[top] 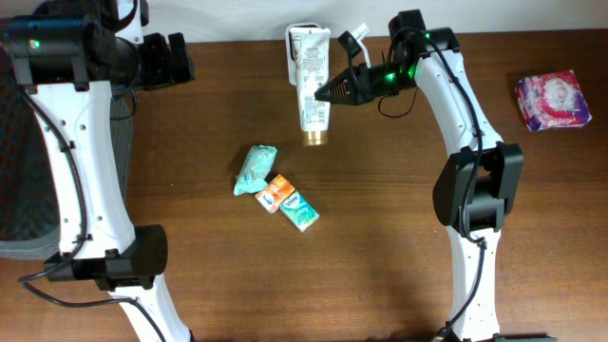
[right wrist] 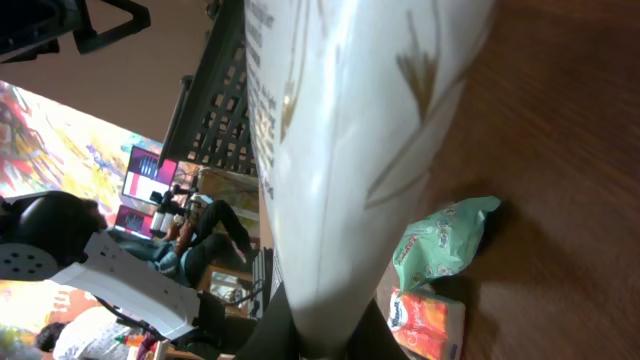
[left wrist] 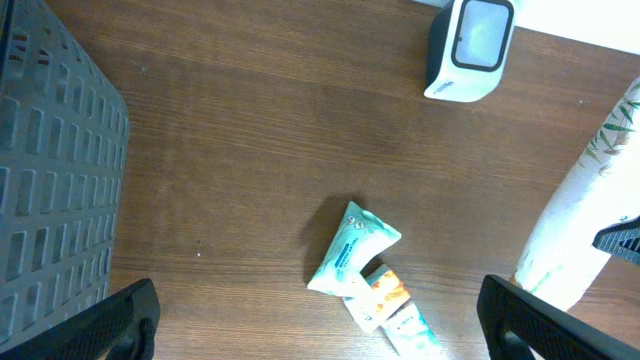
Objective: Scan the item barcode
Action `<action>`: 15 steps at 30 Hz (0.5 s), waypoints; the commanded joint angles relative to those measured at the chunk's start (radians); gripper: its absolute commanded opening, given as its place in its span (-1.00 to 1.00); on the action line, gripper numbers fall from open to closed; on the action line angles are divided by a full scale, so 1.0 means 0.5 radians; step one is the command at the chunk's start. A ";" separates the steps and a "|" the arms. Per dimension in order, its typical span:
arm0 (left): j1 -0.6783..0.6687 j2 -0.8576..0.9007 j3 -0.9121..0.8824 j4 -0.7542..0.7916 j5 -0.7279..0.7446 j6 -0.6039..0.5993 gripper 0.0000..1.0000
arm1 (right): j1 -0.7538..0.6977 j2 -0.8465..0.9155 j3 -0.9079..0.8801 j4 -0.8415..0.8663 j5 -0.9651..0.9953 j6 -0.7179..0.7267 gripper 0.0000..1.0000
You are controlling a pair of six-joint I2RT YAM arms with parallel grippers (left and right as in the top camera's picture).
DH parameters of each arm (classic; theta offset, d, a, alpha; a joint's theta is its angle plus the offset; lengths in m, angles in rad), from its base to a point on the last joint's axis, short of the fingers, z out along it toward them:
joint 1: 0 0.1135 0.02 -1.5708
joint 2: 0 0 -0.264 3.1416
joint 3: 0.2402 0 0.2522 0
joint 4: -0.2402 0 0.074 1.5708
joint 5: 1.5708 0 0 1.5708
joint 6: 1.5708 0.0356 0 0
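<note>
Brown wooden table (top: 380, 275) fills the room's middle. The right gripper (top: 328, 90) is clamped on a white gold-capped tube (top: 312, 66), with the barcode scanner (left wrist: 468, 48) near it. Well apart, the left gripper (top: 179, 59) gapes wide.

left arm (top: 71, 161), right arm (top: 463, 100): white links, black joints, black cables alongside. right claw (top: 323, 92) black, green led (top: 389, 74) behind it.

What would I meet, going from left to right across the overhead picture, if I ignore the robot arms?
The dark basket → teal packet → white tube → pink packet.
</note>
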 commanded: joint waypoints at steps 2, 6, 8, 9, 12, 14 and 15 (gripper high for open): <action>0.000 -0.053 0.024 -0.001 0.021 0.010 0.98 | 0.002 -0.091 0.065 0.028 0.714 0.542 -0.92; 0.000 -0.053 0.024 -0.001 0.021 0.010 0.98 | 0.026 -0.091 0.064 -0.218 2.034 1.082 -0.92; 0.000 -0.053 0.024 -0.001 0.021 0.010 0.98 | 0.030 -0.090 0.063 -0.357 2.535 1.225 -0.92; 0.000 -0.053 0.024 -0.001 0.021 0.010 0.98 | 0.037 -0.089 0.052 -0.430 2.820 1.295 -0.92; 0.000 -0.053 0.024 -0.001 0.021 0.010 0.98 | 0.059 -0.089 -0.092 -0.543 3.373 1.427 -0.92; 0.000 -0.053 0.024 -0.001 0.021 0.010 0.98 | 0.071 -0.086 -0.278 -0.478 3.481 1.437 -0.92; 0.000 -0.053 0.024 -0.001 0.021 0.010 0.98 | 0.085 -0.086 -0.391 -0.407 3.476 1.437 -0.92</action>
